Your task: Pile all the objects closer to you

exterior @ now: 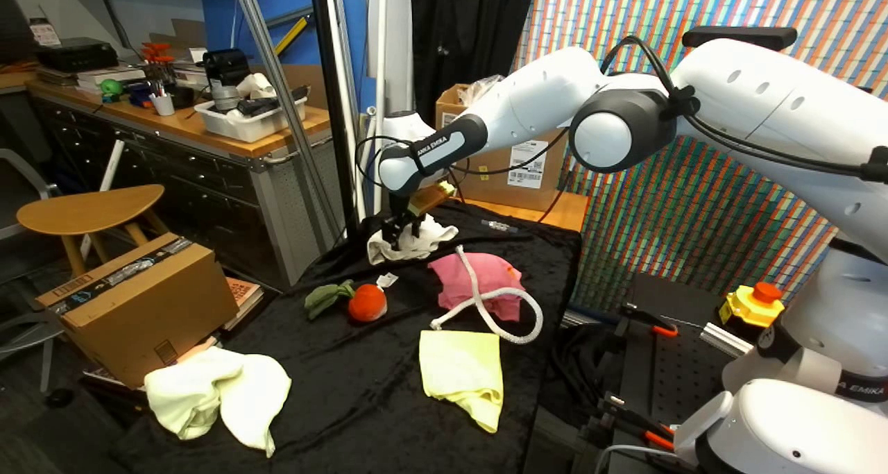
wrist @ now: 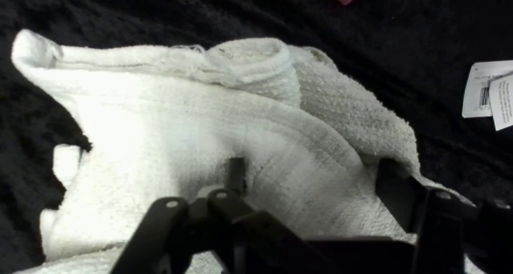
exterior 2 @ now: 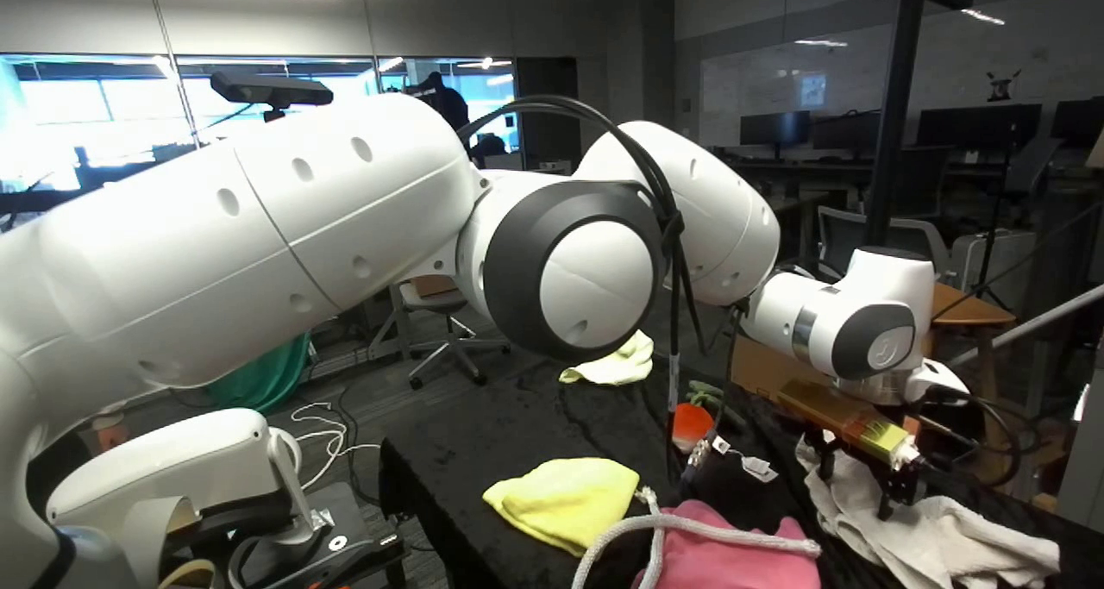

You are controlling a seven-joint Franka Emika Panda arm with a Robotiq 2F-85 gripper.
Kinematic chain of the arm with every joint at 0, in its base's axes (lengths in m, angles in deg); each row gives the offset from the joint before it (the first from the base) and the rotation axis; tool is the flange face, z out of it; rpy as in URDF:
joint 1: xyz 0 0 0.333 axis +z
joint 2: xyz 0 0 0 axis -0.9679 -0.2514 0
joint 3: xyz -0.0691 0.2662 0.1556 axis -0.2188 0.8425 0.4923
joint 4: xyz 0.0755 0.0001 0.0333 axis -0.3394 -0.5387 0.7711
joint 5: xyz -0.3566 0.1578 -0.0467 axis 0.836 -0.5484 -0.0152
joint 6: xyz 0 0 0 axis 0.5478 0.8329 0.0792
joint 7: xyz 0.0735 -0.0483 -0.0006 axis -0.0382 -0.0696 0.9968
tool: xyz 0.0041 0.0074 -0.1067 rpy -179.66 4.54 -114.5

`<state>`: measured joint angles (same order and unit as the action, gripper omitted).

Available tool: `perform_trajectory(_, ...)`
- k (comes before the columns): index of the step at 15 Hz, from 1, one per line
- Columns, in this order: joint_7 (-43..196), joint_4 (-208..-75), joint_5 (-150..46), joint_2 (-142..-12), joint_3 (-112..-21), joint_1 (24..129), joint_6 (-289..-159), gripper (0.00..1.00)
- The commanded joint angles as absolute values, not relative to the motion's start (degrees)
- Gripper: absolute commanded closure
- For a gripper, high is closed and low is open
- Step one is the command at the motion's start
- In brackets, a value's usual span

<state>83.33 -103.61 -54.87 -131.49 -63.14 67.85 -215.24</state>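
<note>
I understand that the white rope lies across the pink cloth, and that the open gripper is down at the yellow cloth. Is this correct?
Not quite: the wrist view shows the open gripper down at the white cloth, not a yellow one. The rest stands: the white rope lies across the pink cloth.

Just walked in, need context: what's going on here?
A Franka arm has its open gripper down at the white cloth, part of it between the jaws, likely about to grab. The white rope loop lies across the pink cloth, near the yellow cloth. The red-and-green item and pale yellow-green cloth lie apart.
</note>
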Motion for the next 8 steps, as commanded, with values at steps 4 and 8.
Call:
perform_trajectory(4,84.2,-100.6,-56.0,-132.8,-62.4,67.7,-214.1,0.69)
perform_trajectory(8,84.4,-103.4,-55.6,-129.8,-61.8,67.6,-213.7,0.94)
